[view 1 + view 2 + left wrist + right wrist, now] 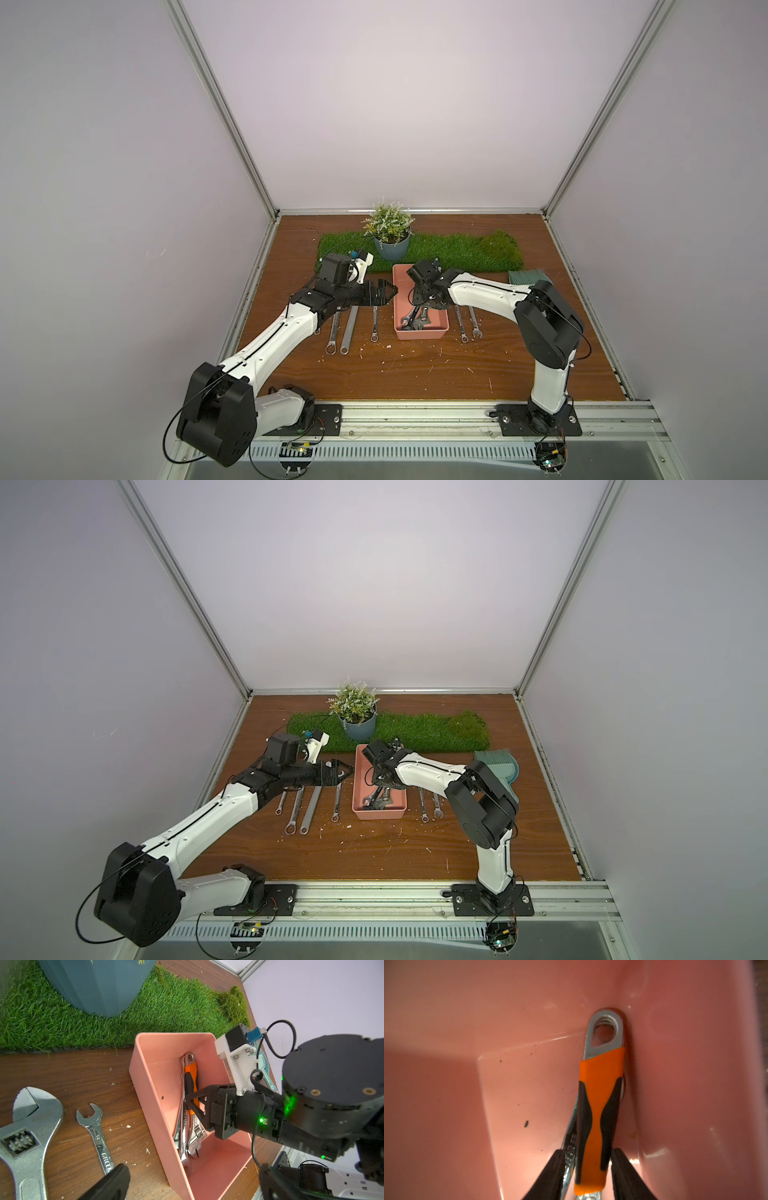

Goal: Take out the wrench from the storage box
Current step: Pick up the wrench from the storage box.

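Observation:
The salmon-pink storage box (422, 334) (379, 813) sits mid-table and holds several wrenches. One adjustable wrench with an orange-and-black handle (191, 1072) (600, 1105) lies along one wall of the box on top of silver wrenches (182, 1126). My right gripper (417, 311) (588, 1152) reaches down into the box, open. Its fingers straddle the orange handle and a silver wrench beside it; one finger touches the silver wrench, and a thin gap shows at the other. My left gripper (392, 289) (191, 1183) hangs wide open and empty at the box's left rim.
Several loose wrenches (348, 332) lie on the wood left of the box, and two more (467, 324) lie on its right. A grey-blue plant pot (391, 245) stands on a grass mat (457, 249) behind the box. A teal dustpan (496, 766) lies at the right.

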Motion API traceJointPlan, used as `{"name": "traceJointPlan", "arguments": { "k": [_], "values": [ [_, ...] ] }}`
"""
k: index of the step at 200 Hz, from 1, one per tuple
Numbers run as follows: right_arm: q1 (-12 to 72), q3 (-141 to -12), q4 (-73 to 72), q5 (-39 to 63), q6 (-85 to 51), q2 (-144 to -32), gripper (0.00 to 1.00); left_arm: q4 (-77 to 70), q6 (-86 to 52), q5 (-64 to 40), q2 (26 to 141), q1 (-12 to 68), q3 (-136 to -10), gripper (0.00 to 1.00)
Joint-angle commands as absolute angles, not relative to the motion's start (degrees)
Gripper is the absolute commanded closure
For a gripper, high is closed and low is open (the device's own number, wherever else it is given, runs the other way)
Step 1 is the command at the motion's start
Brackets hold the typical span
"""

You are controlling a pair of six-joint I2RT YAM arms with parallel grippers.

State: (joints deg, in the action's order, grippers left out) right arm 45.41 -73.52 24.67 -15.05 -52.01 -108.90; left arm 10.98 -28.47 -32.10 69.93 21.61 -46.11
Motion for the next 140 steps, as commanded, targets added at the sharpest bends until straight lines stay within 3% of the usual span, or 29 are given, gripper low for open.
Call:
{"name": "traceJointPlan", "arguments": {
  "k": [1, 96, 140],
  "values": [
    [44.1, -72.0, 21.9, -13.7, -52.9, -110.5, 0.57, 11.9, -27.2, -31.8, 70.5, 21.1, -46.0, 0.0],
    [44.4, -76.7, 28.4, -15.3, -56.0, -115.2, 0.56, 11.4, -27.2, -32.2, 71.9, 21.1, -46.3, 0.0],
    [45.2, -75.7, 25.8, -10.8, -57.6, -117.0, 0.56, 10.7, -27.0, -32.5, 72.6, 21.1, -46.4, 0.0]
  ]
}}
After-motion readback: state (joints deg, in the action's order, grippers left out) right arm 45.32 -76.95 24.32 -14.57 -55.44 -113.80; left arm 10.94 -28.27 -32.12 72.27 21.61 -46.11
